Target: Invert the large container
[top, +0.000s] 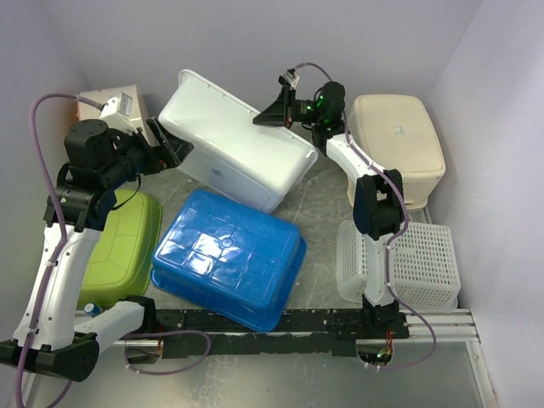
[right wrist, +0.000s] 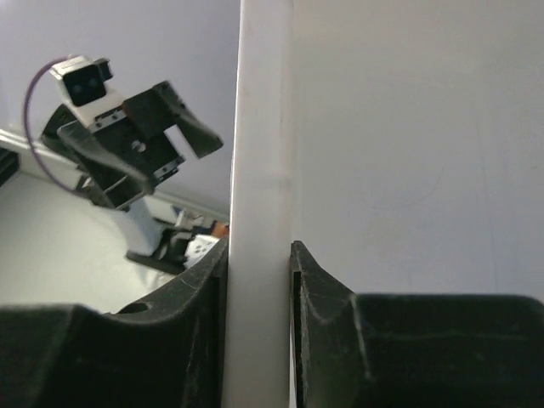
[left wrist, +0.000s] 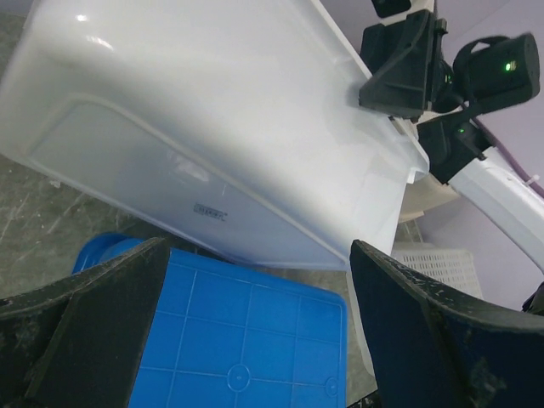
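The large white container (top: pixel 238 149) is tipped up on its side at the back of the table, with its lower edge by the blue tub (top: pixel 229 255). My right gripper (top: pixel 276 113) is shut on its raised far rim; in the right wrist view the rim (right wrist: pixel 259 127) runs between the two fingers of the gripper (right wrist: pixel 259 255). My left gripper (top: pixel 170 149) is open at the container's left end, holding nothing. In the left wrist view the container's wall (left wrist: pixel 212 127) lies ahead of the gripper's open fingers (left wrist: pixel 259 255).
A blue tub lies upside down in front of the container, also in the left wrist view (left wrist: pixel 246 340). A green tub (top: pixel 123 238) is at the left, a cardboard box (top: pixel 115 102) at back left, a beige basket (top: pixel 399 144) at back right and a white lattice basket (top: pixel 408 263) at right.
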